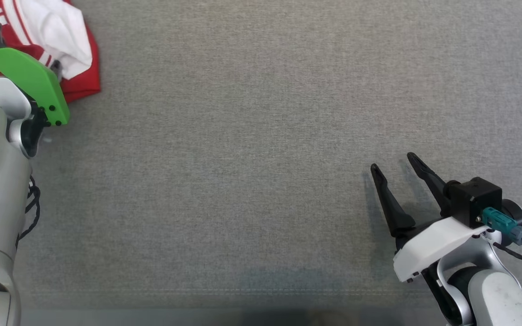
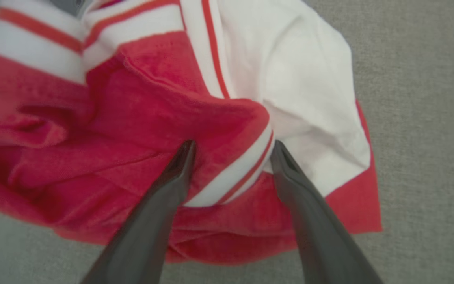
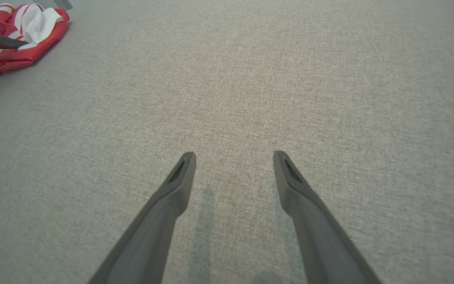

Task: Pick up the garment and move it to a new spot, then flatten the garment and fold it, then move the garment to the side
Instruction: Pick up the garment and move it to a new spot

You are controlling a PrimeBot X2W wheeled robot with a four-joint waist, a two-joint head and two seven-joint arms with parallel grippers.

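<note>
Starting nearest: what is the right pincer (image 1: 392,162) doing?

Hanging low over bare grey tabletop (image 1: 243,136), fingers spread wide, nothing between them.

And the garment (image 1: 68,36)?

A crumpled red-and-white top with striped trim, at the far left of the tabletop. It is well apart from the right pincer, up and to its left.

So which arm takes it?

The left, I'd judge. The left pincer (image 2: 233,144) sits right over the heap, spread just as wide and gripping nothing, with a stripe-edged red fold (image 2: 227,130) between its tips. Whether the tips touch cloth I cannot tell.

Any long axis to line up with?

None readable; it's bunched. Closing on that fold looks the likely pick-up.
</note>
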